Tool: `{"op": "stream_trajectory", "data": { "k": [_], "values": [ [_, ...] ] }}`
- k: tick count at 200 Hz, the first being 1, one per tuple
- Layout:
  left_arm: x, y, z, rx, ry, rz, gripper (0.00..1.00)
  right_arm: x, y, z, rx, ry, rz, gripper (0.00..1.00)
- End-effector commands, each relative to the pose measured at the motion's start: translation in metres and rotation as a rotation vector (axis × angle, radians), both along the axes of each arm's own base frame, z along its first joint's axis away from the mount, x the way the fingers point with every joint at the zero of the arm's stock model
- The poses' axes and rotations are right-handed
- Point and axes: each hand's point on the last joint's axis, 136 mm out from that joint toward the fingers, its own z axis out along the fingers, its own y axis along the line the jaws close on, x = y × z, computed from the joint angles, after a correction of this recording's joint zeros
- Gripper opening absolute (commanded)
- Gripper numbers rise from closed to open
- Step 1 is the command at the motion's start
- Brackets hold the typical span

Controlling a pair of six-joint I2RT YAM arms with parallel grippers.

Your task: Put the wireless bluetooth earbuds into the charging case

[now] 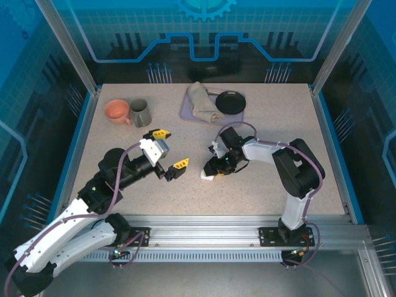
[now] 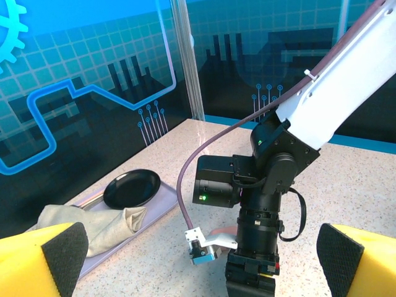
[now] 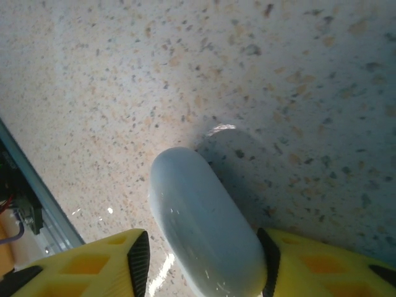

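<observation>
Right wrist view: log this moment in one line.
left pincer: open, empty | right pincer: open, astride white case | white case: closed, on table

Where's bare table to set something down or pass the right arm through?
Free: the far-right corner of the table, between the tray and the right edge, and the near strip between the two bases. Crowded: the middle, where the open left tool faces the right tool straddling the white case. The orange mug, grey mug and tray line the far side.
</observation>
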Motion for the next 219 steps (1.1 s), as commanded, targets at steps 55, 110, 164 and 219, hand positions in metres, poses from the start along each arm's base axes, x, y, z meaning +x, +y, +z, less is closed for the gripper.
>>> {"op": "stream_trajectory", "data": {
  "k": [55,110,164,219],
  "values": [
    [0.010,0.004,0.011,-0.020,0.010,0.055,0.99,0.004,-0.040,0.011,-0.145,-0.105,-0.056,0.58],
    [0.036,0.015,0.000,0.003,0.069,0.202,0.99,0.015,-0.089,0.090,-0.195,-0.363,-0.126,0.60],
    [0.090,0.066,-0.050,-0.051,0.348,0.479,0.99,0.035,-0.176,0.183,-0.212,-0.717,-0.357,0.75],
    [0.110,0.133,-0.090,-0.095,0.420,0.734,0.99,0.043,-0.249,0.188,-0.335,-0.874,-0.541,1.00]
  ]
}}
